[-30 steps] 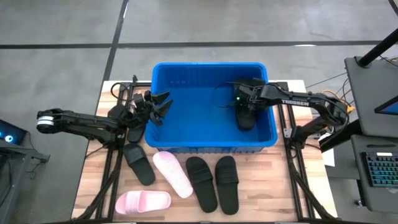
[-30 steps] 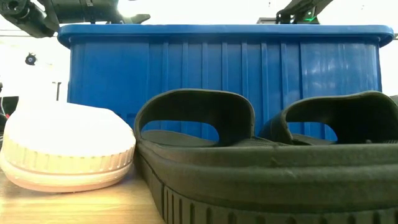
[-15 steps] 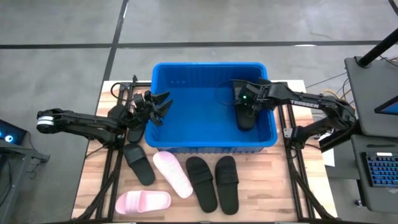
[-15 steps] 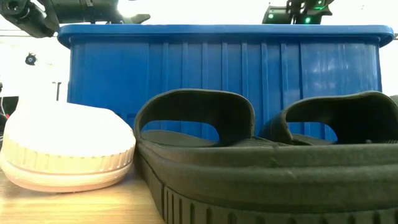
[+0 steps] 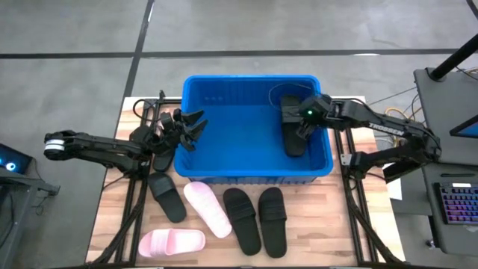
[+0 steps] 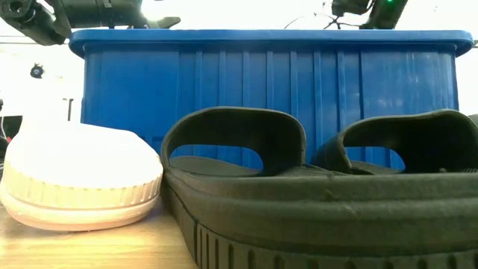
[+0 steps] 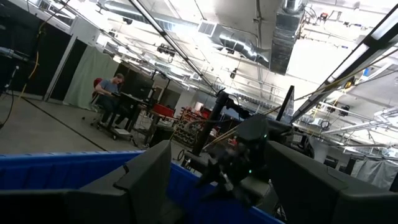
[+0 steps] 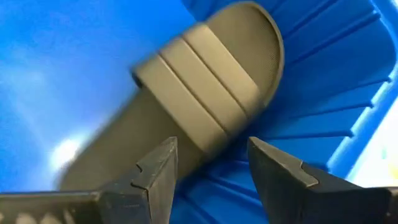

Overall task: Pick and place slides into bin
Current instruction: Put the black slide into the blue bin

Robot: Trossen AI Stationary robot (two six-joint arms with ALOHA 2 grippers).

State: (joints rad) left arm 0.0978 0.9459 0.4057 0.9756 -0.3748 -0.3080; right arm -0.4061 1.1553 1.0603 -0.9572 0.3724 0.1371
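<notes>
The blue bin (image 5: 224, 134) stands at the middle of the table. One black slide (image 5: 293, 142) lies inside it on the right, strap up, one rounded end (image 8: 264, 28) against the ribbed wall. My right gripper (image 8: 211, 146) hovers open above that slide (image 8: 186, 93), with nothing between its fingers. My left gripper (image 5: 194, 125) waits open and empty over the bin's left rim. In front of the bin lie two pink slides (image 5: 209, 209) (image 5: 172, 241) and three black ones (image 5: 166, 196) (image 5: 242, 219) (image 5: 272, 219), soles on the wood.
Another dark slide (image 5: 160, 158) shows partly under my left arm. The low view is filled by the near black slides (image 6: 299, 202), a pink slide (image 6: 82, 175) and the bin's front wall (image 6: 269, 82). A keyboard (image 5: 455, 205) sits beyond the table's right edge.
My right gripper has risen a little above the slide in the bin, rolling its wrist as it went; its fingers stay open. The black slide in the bin stays where it lay.
</notes>
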